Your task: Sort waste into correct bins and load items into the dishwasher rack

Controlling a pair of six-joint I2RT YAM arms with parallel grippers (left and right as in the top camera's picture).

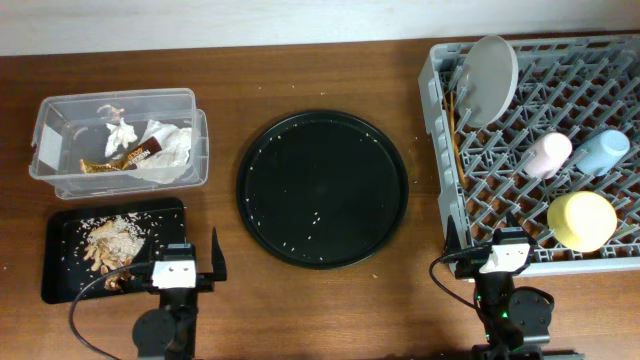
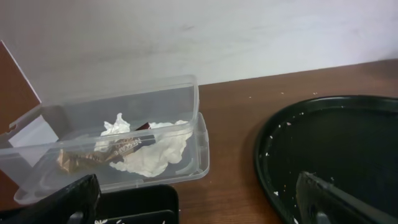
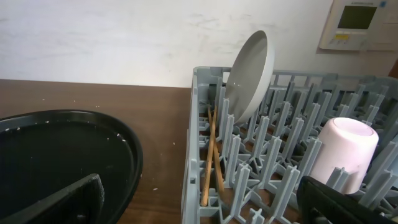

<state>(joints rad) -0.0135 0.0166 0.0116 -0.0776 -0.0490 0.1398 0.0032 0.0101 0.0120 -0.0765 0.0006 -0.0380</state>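
Note:
The clear tub (image 1: 60,110) at the back left holds crumpled white tissue (image 1: 165,150) and the gold-brown wrapper (image 1: 125,160); both show in the left wrist view, tub (image 2: 186,99), tissue (image 2: 152,155), wrapper (image 2: 118,149). The shallow black tray (image 1: 165,210) holds beige food scraps with rice (image 1: 115,240). The grey rack (image 1: 440,80) holds the grey plate (image 1: 487,78), chopsticks (image 1: 457,130), pink cup (image 1: 545,155), blue cup (image 1: 600,152) and yellow-green bowl (image 1: 582,220). The right wrist view shows rack (image 3: 199,81), plate (image 3: 252,74), chopsticks (image 3: 210,155) and pink cup (image 3: 345,152). My left gripper (image 1: 178,270) and right gripper (image 1: 505,258) are open and empty at the front edge.
The large round black tray (image 1: 322,188) lies mid-table with a few rice grains on it; it also shows in the left wrist view (image 2: 336,143) and the right wrist view (image 3: 56,155). A white wall runs behind the table, with a wall panel (image 3: 360,22) at the right.

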